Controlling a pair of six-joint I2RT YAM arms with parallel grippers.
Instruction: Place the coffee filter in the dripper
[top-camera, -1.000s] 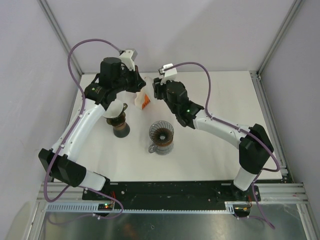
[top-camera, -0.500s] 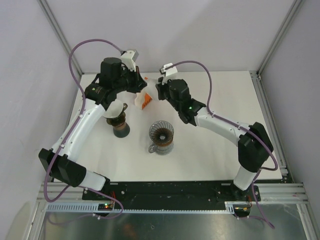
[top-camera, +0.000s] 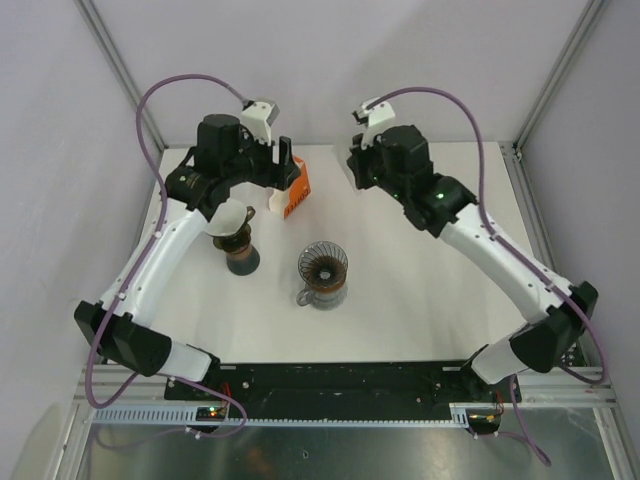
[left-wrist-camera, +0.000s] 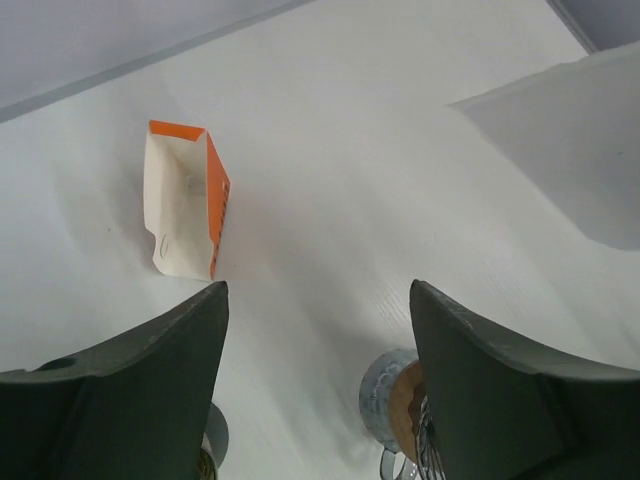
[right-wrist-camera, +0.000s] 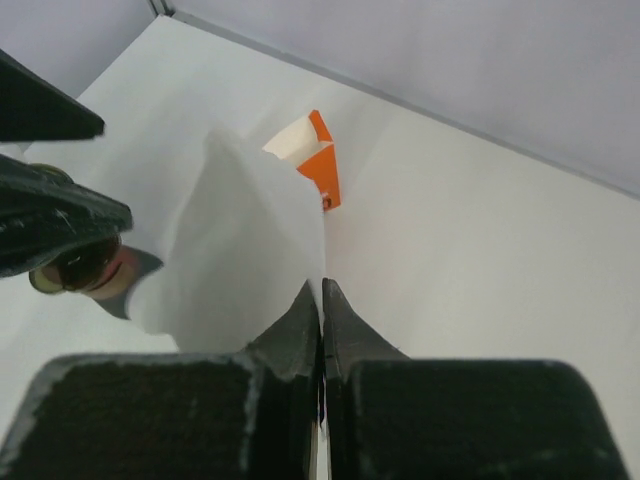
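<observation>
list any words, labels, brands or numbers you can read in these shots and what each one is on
No text can be read in any view.
orange box: small dark marks on its orange side, too small and blurred to read.
coffee filter: plain white, no print shows.
dripper: no label shows.
table: no markings show.

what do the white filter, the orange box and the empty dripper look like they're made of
filter: thin matte white paper, by its soft fold and crease.
orange box: light card, printed orange outside, plain cream inside.
dripper: ribbed cone, seemingly clear glass or plastic; too small to tell.
</observation>
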